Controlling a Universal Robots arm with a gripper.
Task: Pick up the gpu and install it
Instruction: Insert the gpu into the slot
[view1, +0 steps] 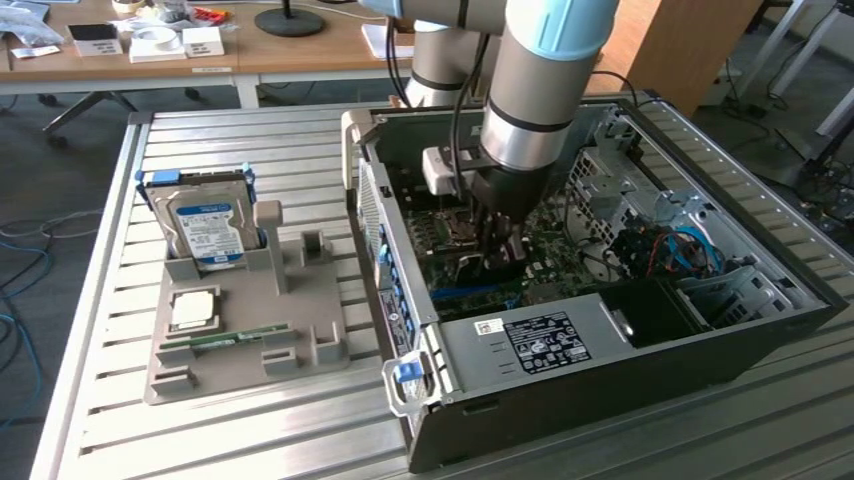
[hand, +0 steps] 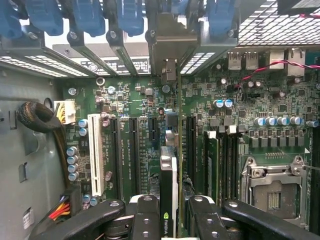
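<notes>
Silver-grey tubular robot arm (view1: 534, 110) with pale blue joint covers and black ring seams, black cable down its side, white wrist box, black gripper (hand: 172, 217) fingers with round silver screws

HDD (view1: 210, 228) upright in gray holder (view1: 247, 340)

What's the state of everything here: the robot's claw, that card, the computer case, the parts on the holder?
gripper: shut on the gpu, down inside the case
gpu: held edge-on, upright, over the motherboard slots
computer case: lying on its side, side panel off
hard drive: standing upright in the grey holder
memory stick: standing on its long edge in the holder
processor socket: empty
</notes>
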